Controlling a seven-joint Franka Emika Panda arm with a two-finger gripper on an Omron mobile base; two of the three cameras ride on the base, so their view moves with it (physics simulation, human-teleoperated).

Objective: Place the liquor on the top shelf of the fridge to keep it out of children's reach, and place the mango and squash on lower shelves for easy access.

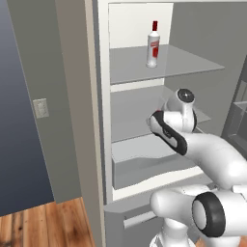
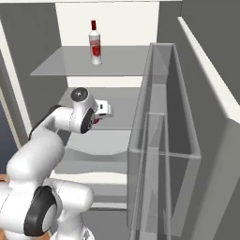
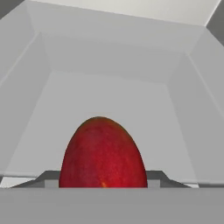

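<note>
Fridge shelf beneath held mango

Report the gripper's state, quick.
Gripper: closed on the mango, holding it inside the fridge.

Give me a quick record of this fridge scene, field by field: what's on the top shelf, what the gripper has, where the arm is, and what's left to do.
top shelf: liquor standing upright, left of middle
fridge: door open, white inner walls, grey shelves
gripper: closed on the mango
arm position: reaching into the fridge at a lower shelf, below the liquor's shelf
mango state: held between the fingers, release not yet visible
squash: not placed on any visible shelf
task status: liquor step looks done; mango being delivered
</note>
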